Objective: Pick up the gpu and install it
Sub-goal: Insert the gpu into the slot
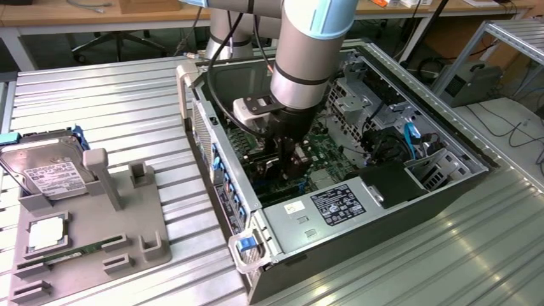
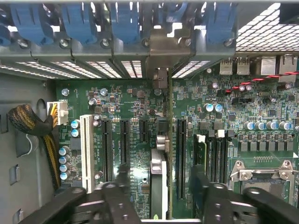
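While the gpu (image 2: 161,179) stands on edge in a motherboard (image 2: 140,140) slot, its silver bracket up against the rear panel, the gripper (image 2: 159,191) straddles it with jaws apart, a finger on either side and neither clamping it. That upright seat looks like a card already pressed home. Around it, it's tight: empty slots just beside, blue slot latches (image 2: 79,21) above, a cable bundle (image 2: 32,126) off to one side. On the counter (image 1: 102,102), the hard drive (image 1: 47,169) waits in its grey fixture (image 1: 93,242).
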Motion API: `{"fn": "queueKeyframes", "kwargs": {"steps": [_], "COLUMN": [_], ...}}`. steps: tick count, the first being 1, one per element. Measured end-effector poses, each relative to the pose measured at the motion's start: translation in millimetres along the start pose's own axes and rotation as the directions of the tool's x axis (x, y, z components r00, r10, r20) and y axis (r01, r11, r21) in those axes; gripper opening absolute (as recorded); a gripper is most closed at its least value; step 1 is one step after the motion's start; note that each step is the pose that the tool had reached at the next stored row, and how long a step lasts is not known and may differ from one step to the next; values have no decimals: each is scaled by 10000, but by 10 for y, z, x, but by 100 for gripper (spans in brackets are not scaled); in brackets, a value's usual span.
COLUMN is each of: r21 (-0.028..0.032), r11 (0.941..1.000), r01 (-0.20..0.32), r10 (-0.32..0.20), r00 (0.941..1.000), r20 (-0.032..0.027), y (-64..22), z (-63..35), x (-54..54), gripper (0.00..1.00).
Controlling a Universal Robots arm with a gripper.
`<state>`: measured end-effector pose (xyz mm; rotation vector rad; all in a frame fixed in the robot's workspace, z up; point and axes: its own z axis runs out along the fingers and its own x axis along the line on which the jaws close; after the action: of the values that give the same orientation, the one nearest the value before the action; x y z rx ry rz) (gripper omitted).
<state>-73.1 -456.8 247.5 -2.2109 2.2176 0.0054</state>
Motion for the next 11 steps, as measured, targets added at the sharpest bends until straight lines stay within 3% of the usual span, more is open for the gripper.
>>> {"fn": "queueKeyframes", "kwargs": {"steps": [2, 7, 11], "r21": [-1, -1, 0], "r11": [10000, 10000, 10000], "r01": [0, 0, -1], "r10": [0, 0, 1], "r00": [10000, 10000, 10000], "r20": [-1, -3, -1], "y": [0, 0, 0], "z": [0, -22, -106], "x": [0, 0, -1], "gripper": [76, 76, 76]}}
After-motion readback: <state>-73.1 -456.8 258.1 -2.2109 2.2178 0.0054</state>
